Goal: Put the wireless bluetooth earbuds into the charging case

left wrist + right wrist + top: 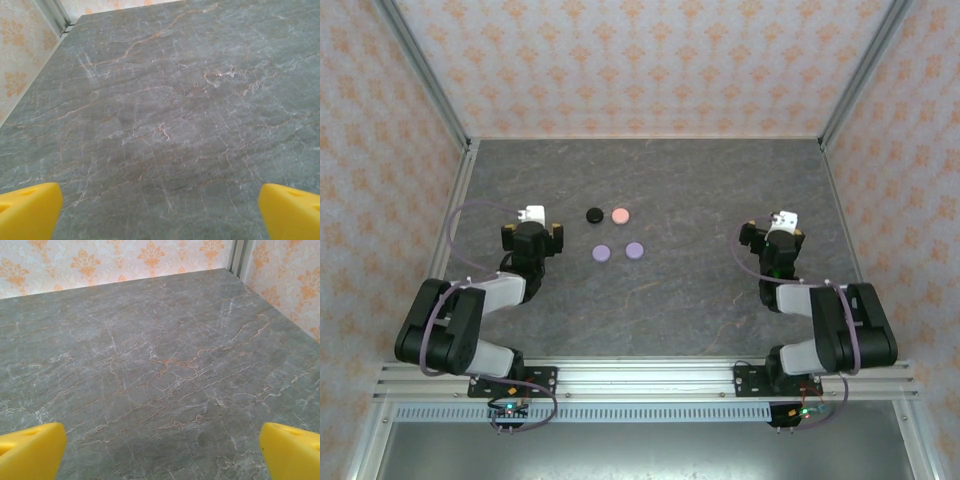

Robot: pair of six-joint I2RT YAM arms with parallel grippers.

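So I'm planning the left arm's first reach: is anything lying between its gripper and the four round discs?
Nothing visible does. The open left gripper has bare table between it and the black disc, the nearest one; the pink disc and the two lilac discs lie beyond it.

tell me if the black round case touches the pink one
Apart. The top external view shows bare table between the black round case and the pink round case.

Near the middle of the table (720, 200), a far-left case (594, 214) and far-right case (621, 214) lie side by side. A near-left case (601, 253) and near-right case (634, 250) lie just before them.
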